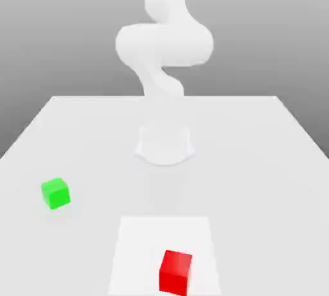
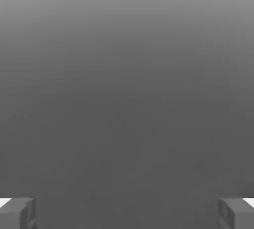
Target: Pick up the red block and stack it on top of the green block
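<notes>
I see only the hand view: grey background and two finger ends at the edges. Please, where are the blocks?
Observer: The red block sits on the table, on a lighter square patch near the exterior view's bottom edge.
Operator: And the green one?
Observer: The green block stands apart from it, toward the exterior view's left, on the bare table.
Operator: Is anything stacked already?
Observer: No, both blocks rest singly on the table.
Operator: Is my claw near them?
Observer: The white arm rises behind both blocks and touches neither; your view shows the fingers wide apart with nothing between.
</notes>
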